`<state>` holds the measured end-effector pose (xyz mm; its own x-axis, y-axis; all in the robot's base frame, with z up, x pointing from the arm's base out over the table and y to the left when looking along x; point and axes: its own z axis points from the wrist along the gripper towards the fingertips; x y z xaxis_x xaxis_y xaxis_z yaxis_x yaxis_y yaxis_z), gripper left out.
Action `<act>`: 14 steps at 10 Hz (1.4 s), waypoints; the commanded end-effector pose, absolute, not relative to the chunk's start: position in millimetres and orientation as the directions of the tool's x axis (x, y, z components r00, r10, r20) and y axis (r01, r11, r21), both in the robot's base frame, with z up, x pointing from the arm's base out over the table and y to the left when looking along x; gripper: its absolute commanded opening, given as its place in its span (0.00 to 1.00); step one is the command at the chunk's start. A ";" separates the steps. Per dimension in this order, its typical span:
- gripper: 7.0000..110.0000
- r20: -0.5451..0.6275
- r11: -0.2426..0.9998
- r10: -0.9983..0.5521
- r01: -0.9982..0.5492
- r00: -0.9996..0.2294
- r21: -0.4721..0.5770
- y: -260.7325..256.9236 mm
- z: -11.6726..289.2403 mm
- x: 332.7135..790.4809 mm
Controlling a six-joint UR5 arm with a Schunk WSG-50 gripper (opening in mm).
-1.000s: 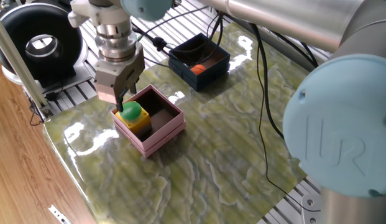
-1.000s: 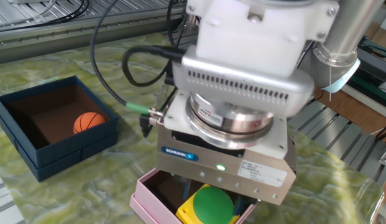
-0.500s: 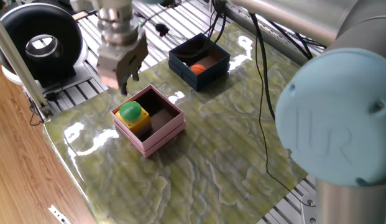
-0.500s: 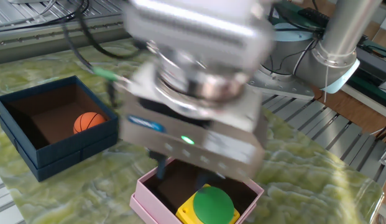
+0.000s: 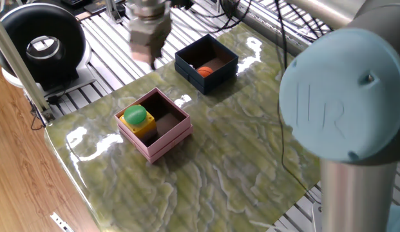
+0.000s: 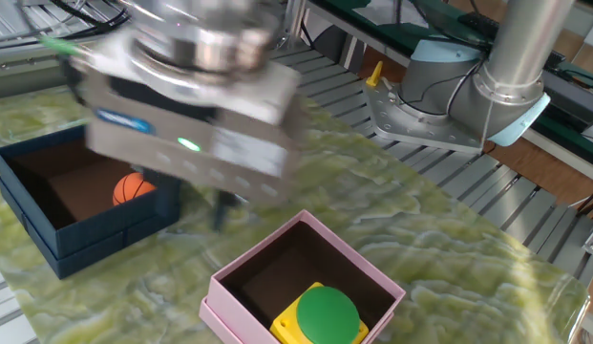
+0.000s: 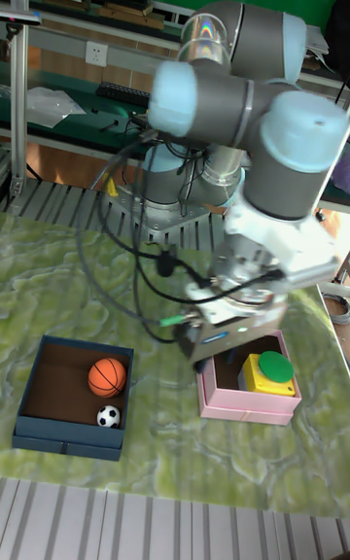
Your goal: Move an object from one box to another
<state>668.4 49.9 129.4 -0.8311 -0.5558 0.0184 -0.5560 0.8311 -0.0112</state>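
Note:
The navy box [image 5: 216, 77] stands at the table's far side with an orange ball [image 5: 204, 71] inside; the tall fixed view also shows a small black-and-white ball [image 7: 109, 416] in it. The pink box [image 5: 169, 140] holds a yellow block with a green round top [image 5: 136, 118]. My gripper [image 5: 149, 58] is blurred in the air between the two boxes, left of the navy one, open and holding nothing. In the other fixed view the gripper [image 6: 225, 204] hangs just right of the navy box [image 6: 97, 234], above the pink box's [image 6: 222, 288] far corner.
A black round device [image 5: 38, 40] sits off the table at the far left. Cables [image 5: 277, 71] trail across the marbled green tabletop [image 5: 206, 174]. The arm's own blue joint cap [image 5: 341, 96] blocks the right of one fixed view. Slatted aluminium rails [image 6: 487, 191] border the table.
The gripper rose off the yellow block, leaving it in the pink box, and swung away toward the navy box.

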 end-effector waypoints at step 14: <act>0.36 -0.103 0.774 -0.632 -0.630 -0.768 -0.054 -74.0 89.6 676.0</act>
<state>683.8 -70.9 90.7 -0.7523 -0.6558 -0.0629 -0.6526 0.7549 -0.0652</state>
